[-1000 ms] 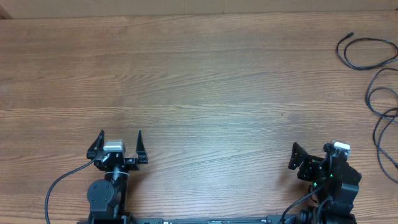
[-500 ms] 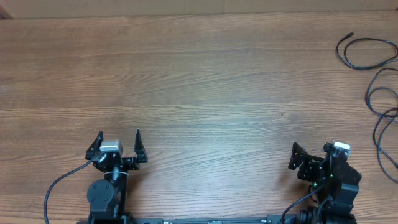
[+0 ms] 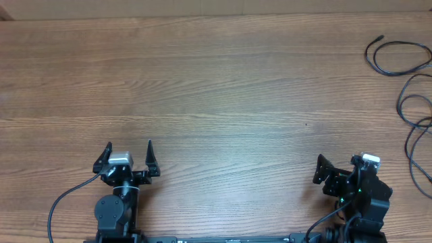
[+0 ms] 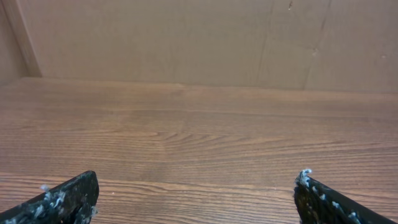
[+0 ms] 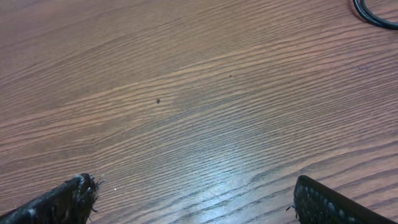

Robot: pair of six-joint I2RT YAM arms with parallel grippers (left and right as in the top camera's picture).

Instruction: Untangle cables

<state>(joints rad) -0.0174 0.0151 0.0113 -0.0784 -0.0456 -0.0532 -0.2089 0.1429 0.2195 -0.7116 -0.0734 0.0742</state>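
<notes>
- My left tool (image 3: 129, 144) sits at the lower left of the overhead frame. Its two fingers are spread wide with nothing between them.
- In the left wrist view, both fingertips (image 4: 74, 194) hang well above bare wood, and a brown board wall (image 4: 186, 37) stands at the far end.
- My right tool (image 5: 193, 190) sits at the lower right of the overhead frame. It is also spread wide and holds nothing.
- The black cables (image 3: 410, 101) lie on the wooden counter (image 3: 216, 81) along the right edge of the overhead frame, well apart from both tools.
- One cable forms an open loop (image 3: 398, 58) in the upper right corner, with a small plug end (image 3: 381, 38) pointing up and right.
- Below the loop, more strands curve and cross each other down the right edge. I cannot tell how they are wound together.
- In the right wrist view, a short arc of black cable shows in the upper right corner.
- A small dark speck (image 5: 158, 101) marks the counter ahead of my right tool.
</notes>
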